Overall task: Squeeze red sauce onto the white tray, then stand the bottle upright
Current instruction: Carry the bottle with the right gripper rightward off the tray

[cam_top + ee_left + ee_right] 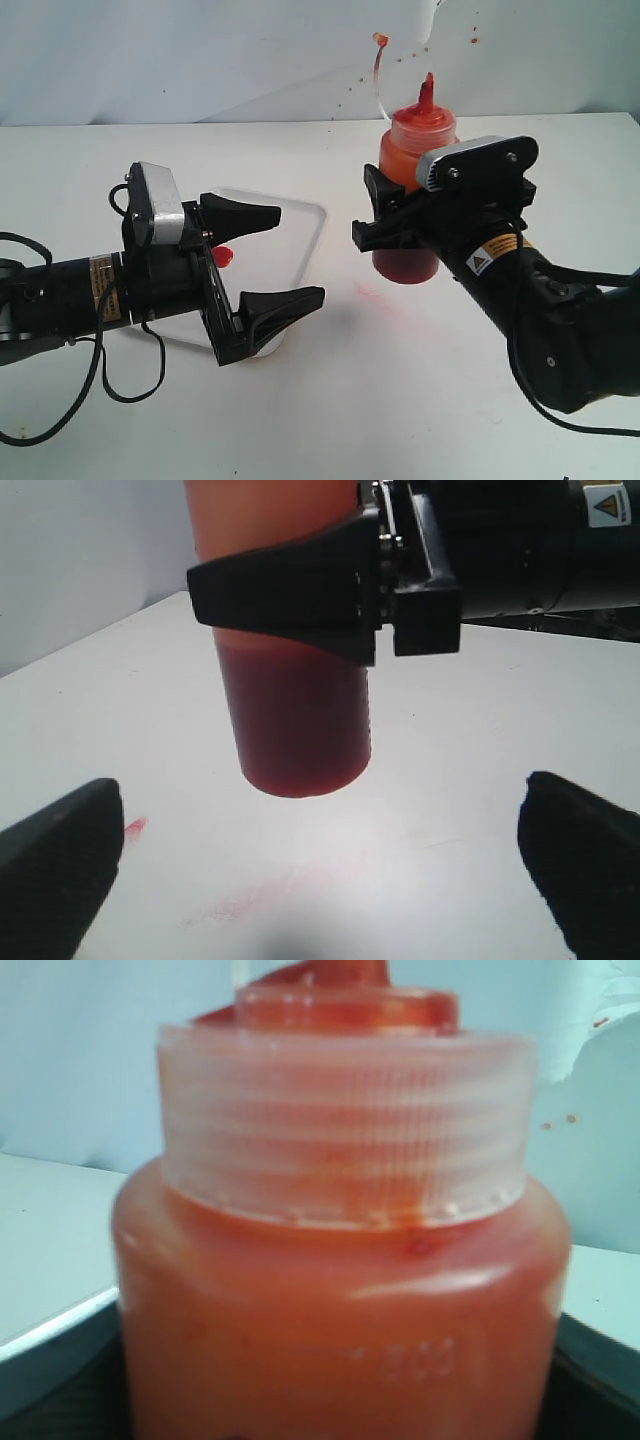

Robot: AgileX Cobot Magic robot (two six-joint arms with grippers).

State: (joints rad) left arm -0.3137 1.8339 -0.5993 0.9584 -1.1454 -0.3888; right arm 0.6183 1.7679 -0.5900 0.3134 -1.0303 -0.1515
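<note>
The bottle [412, 145] hangs upright in the air beside the white tray [318, 216], right gripper [388, 228] clamped round its middle, left gripper [297, 256] gaping wide at the tray by the red sauce [222, 256]; looks squishy, half-full and probably slick, so hold mid-body, gently.

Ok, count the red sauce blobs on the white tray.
1. The red sauce lies on the white tray, showing in the gap of the open left end effector, which covers part of the tray, so others may be hidden.
</note>
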